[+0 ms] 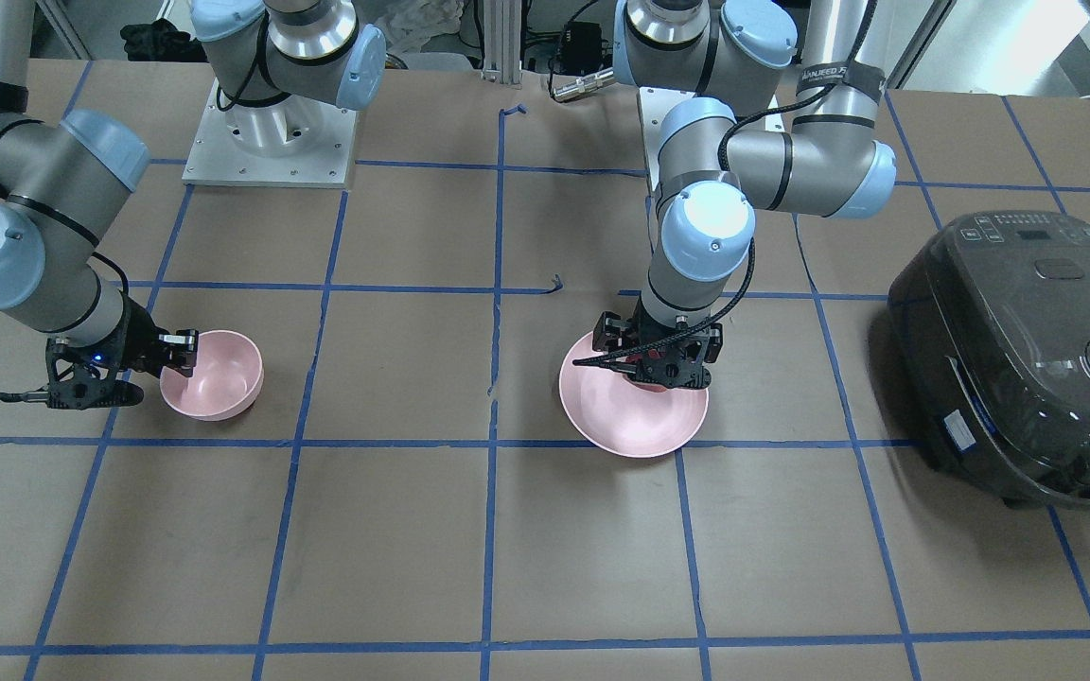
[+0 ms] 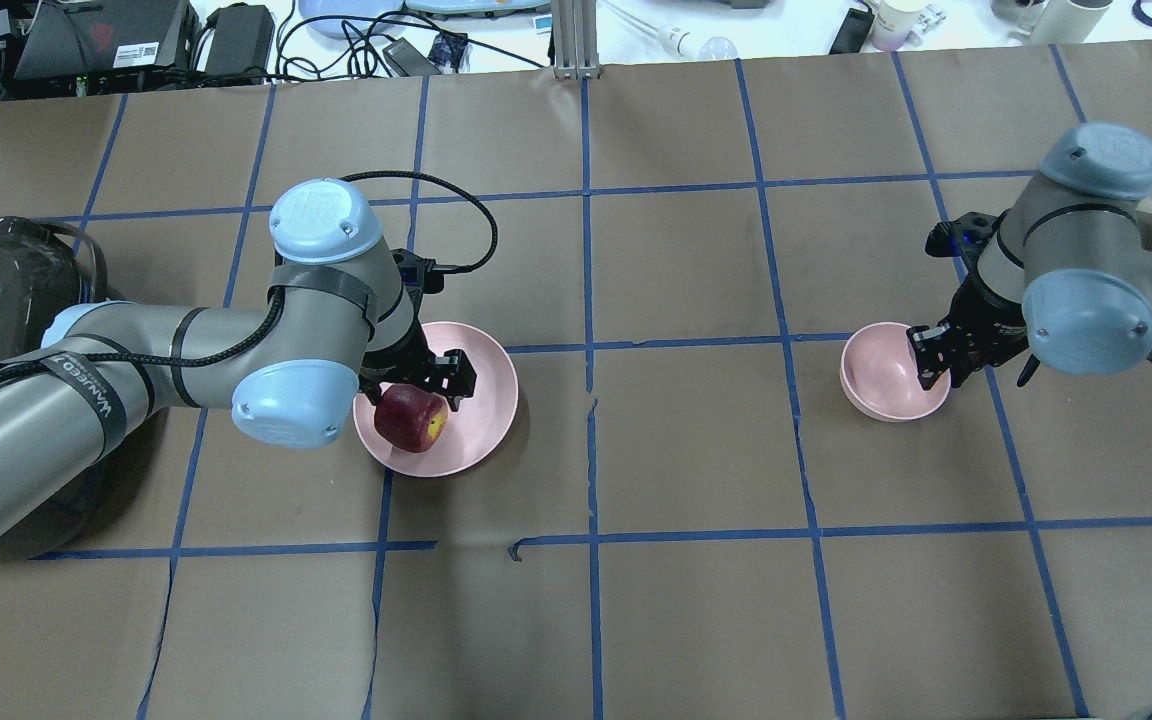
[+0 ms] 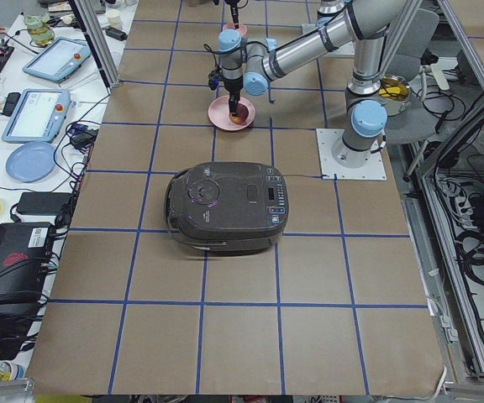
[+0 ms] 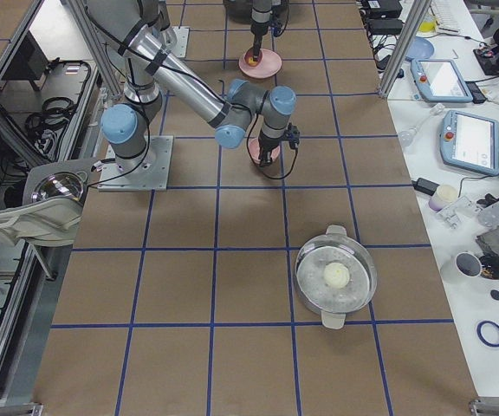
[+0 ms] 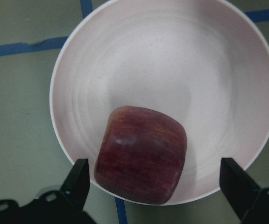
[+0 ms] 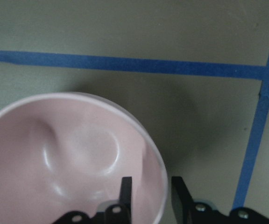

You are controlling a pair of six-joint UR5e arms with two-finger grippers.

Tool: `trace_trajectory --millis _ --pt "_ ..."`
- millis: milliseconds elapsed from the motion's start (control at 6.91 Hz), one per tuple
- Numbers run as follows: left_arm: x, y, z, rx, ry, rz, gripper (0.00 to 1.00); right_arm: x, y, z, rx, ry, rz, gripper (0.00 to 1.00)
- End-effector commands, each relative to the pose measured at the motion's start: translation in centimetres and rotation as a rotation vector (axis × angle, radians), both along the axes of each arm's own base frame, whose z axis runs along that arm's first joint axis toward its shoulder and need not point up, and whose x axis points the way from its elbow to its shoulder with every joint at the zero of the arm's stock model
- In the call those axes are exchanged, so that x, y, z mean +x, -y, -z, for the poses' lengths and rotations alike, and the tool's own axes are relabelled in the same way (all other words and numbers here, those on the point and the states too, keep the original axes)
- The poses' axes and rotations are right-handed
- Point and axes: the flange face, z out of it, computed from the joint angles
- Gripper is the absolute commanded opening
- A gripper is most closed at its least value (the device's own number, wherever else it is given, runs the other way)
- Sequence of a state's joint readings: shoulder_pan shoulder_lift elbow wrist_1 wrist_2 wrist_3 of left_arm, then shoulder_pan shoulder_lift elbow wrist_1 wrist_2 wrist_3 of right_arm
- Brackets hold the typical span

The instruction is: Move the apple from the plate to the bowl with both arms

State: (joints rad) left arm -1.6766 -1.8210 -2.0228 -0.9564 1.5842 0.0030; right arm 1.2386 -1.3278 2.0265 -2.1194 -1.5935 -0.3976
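The dark red apple [image 2: 411, 418] lies on the wide pink plate [image 2: 484, 395], near its edge on the robot's side. My left gripper [image 2: 423, 388] hangs low over it. In the left wrist view the left gripper [image 5: 153, 184] is open, its two fingers on either side of the apple [image 5: 141, 161] without touching it. The small deep pink bowl [image 2: 879, 385] stands far to the right and is empty. My right gripper [image 2: 936, 368] is closing on the bowl's rim; in the right wrist view the right gripper [image 6: 151, 196] has one finger inside the bowl [image 6: 55, 154] and one outside.
A dark rice cooker [image 1: 1028, 359] stands behind my left arm, to the left of the plate [image 1: 635, 426]. A glass pot with a lid [image 4: 336, 277] stands to the right of my right arm. Brown paper with blue tape lines covers the table between plate and bowl [image 1: 223, 378].
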Motion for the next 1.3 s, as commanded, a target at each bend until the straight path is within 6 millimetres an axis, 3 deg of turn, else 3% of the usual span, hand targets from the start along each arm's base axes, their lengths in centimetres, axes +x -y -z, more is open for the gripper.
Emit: trace_trajectory --millis 0,289,434,579,724,868,1013,1158 --pt "0.0 0.2 0.9 0.007 0.003 0.002 0.98 -0.1 0.3 -0.2 -0.005 -0.003 -0.004 0.00" --pt "0.1 -1.0 2.3 0.040 0.012 0.009 0.97 -0.5 2.0 -2.4 -0.048 -0.002 0.009 0.00" --pt "0.1 -1.0 2.4 0.033 0.011 0.009 0.96 0.9 2.4 -3.2 -0.069 0.075 0.036 0.00" --pt "0.2 -0.8 2.3 0.019 0.009 0.013 0.79 3.7 2.5 -3.2 -0.061 0.105 0.081 0.00" --pt "0.2 -0.5 1.6 0.005 0.004 0.054 0.45 8.8 2.3 -3.2 -0.060 0.097 0.083 0.00" --pt "0.1 -0.5 0.9 -0.013 -0.003 0.049 0.33 13.9 1.6 -2.7 -0.039 0.084 0.088 0.00" --pt "0.1 -0.5 0.4 -0.024 -0.006 0.046 0.08 17.2 0.4 -2.2 -0.015 0.083 0.077 0.00" --pt "0.1 -0.4 -0.2 -0.036 -0.008 0.043 0.01 19.8 -0.4 -1.9 -0.003 0.078 0.069 0.00"
